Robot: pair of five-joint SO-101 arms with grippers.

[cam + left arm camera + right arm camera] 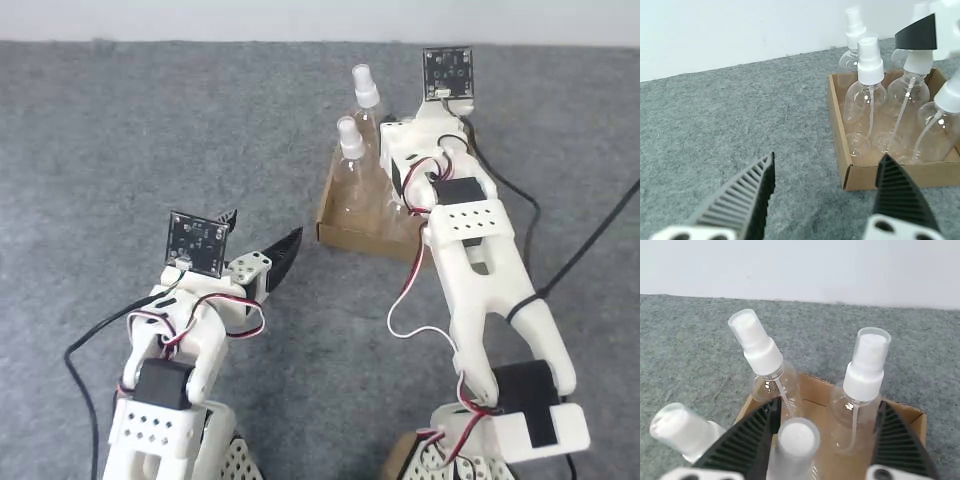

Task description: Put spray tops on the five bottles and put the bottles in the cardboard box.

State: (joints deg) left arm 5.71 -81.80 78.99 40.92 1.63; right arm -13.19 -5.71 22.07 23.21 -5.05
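Observation:
The cardboard box [345, 235] stands at the middle right of the table and holds several clear bottles with white spray tops, such as one at the back [366, 88] and one nearer [350, 140]. My right arm [470, 250] reaches over the box. In the right wrist view my right gripper [829, 405] is open, its jaws well apart on either side of one bottle's spray top [797, 437]. Two more bottles [762, 357] [865, 370] stand behind it. My left gripper [263, 226] [828, 160] is open and empty, above the mat to the left of the box [890, 177].
Grey felt covers the table [150, 130], with free room left of and behind the box. A black finger of the right gripper [917, 34] shows above the bottles. Cables [590, 240] trail beside the right arm. A white wall lies behind the table.

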